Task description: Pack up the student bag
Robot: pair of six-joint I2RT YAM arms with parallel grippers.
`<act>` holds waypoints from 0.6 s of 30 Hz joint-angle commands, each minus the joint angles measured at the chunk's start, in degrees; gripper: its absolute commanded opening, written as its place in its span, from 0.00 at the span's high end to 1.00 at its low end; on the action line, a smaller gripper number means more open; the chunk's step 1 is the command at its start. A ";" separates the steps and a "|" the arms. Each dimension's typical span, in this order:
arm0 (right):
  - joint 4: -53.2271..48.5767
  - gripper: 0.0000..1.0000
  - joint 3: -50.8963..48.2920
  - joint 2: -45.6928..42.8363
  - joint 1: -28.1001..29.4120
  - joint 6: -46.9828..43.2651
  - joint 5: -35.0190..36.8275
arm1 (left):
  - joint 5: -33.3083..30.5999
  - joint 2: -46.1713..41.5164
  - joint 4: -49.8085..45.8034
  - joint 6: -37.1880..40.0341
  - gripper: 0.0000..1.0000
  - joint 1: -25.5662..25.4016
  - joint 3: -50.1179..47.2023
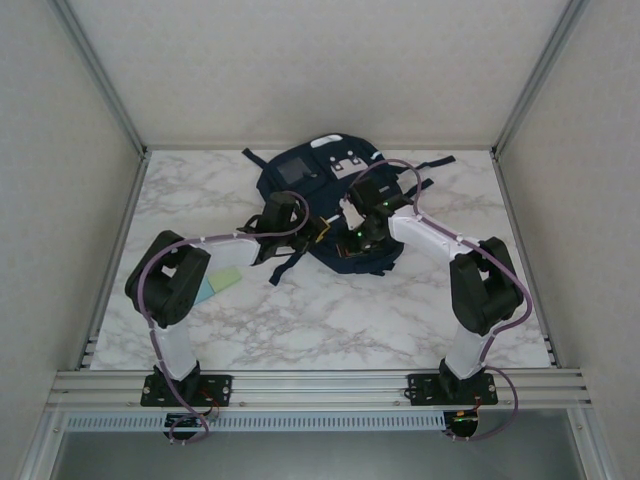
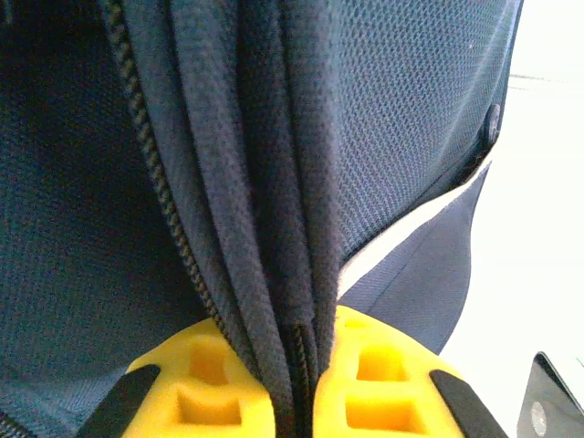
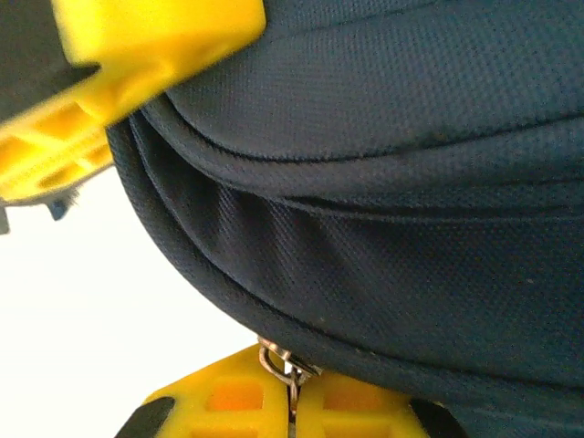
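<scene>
The student bag (image 1: 335, 190) lies flat on the marble table (image 1: 400, 310) in the upper centre of the top view. It is dark navy, with a squarish pocket panel and small grey patches towards its far end, and its straps trail out to either side. Up close the cloth is a fine woven mesh, bunched into long folds, with a line of black zip teeth (image 2: 155, 173) running down the left of the left wrist view. From these pictures I cannot tell whether that zip is open or done up, nor whether anything is inside the bag. The packing looks to be at an early or middle stage, with work going on at the bag's opening at its near edge. The left gripper (image 1: 318, 232) is clenched on a ridge of bag fabric, which is pinched tight between its yellow fingers (image 2: 210, 388) at the bottom of its wrist view. The right gripper (image 1: 350, 240) is closed just beside it, and its yellow fingertips (image 3: 228, 397) nip a small metal zip pull (image 3: 278, 360) at the bag's lower seam. At the left of the top view, near the left arm's elbow, a pale green flat pad (image 1: 228, 279) and a pale blue one (image 1: 205, 292) lie on the table outside the bag. They are probably things left to pack.
</scene>
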 commanded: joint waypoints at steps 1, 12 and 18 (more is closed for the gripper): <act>-11.55 1.00 -2.40 -2.67 -0.37 -7.49 10.13 | -0.24 -3.55 -6.45 8.25 1.00 4.82 1.14; -14.16 1.00 -2.03 1.79 -3.83 -13.28 28.46 | 4.79 -8.88 -35.01 33.29 1.00 11.67 7.32; -14.76 1.00 0.89 1.59 -5.82 -20.47 26.52 | 4.52 -5.53 -53.76 49.38 1.00 15.84 16.06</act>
